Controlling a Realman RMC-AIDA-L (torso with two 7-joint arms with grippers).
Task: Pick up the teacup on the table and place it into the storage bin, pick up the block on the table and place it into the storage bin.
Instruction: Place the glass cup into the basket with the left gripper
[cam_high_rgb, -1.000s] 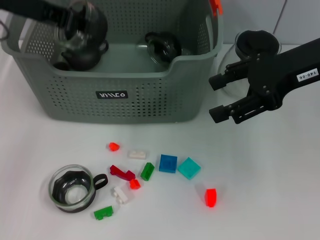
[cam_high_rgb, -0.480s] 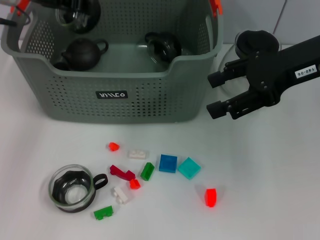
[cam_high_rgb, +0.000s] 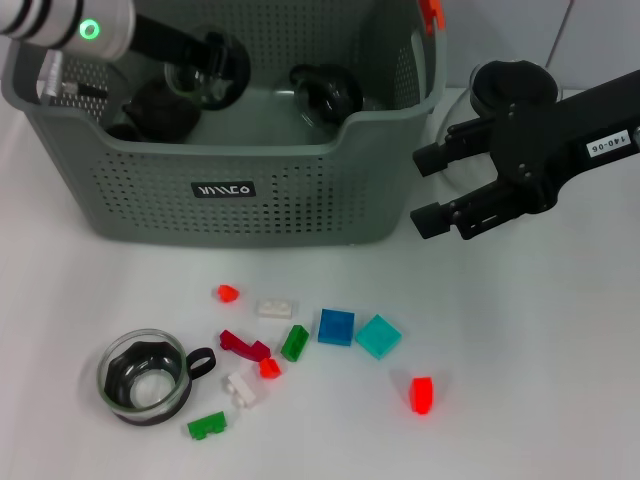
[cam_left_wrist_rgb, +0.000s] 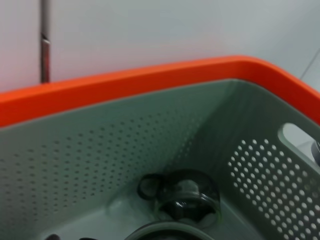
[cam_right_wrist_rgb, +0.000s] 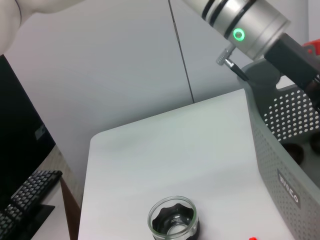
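**Head view: left arm is over the bin with a cup, right gripper is waiting beside it**

Head view is showing me the storage bin (cam_high_rgb: 230, 190), and I am using it as my landmark. My left gripper (cam_high_rgb: 205, 65) is reaching over the bin's left rim and is hanging inside it with a glass teacup (cam_high_rgb: 198, 75) at its tip. I cannot tell how wide the fingers are standing, because the cup and the arm are hiding them. Under it, on the bin floor, a dark teapot (cam_high_rgb: 150, 105) is lying, and another glass cup (cam_high_rgb: 325, 95) is lying more to the right.

My right gripper (cam_high_rgb: 440, 190) is hovering just off the bin's right end, jaws parted and holding nothing. A round glass pot (cam_high_rgb: 505, 95) is standing behind it.

One teacup (cam_high_rgb: 148, 377) is standing on the table in front of the bin's left part, its handle pointing to the right. The blocks are lying scattered in front of the bin's middle; the blue block (cam_high_rgb: 336, 327) and the orange-red block (cam_high_rgb: 421, 395) are on the right gripper's side. I judge the right arm is nearer to these blocks, and the left arm nearer to the table cup.

The bin's black label is carrying white letters that I cannot read surely. A white tag on the right arm is reading "140-06", upside down.
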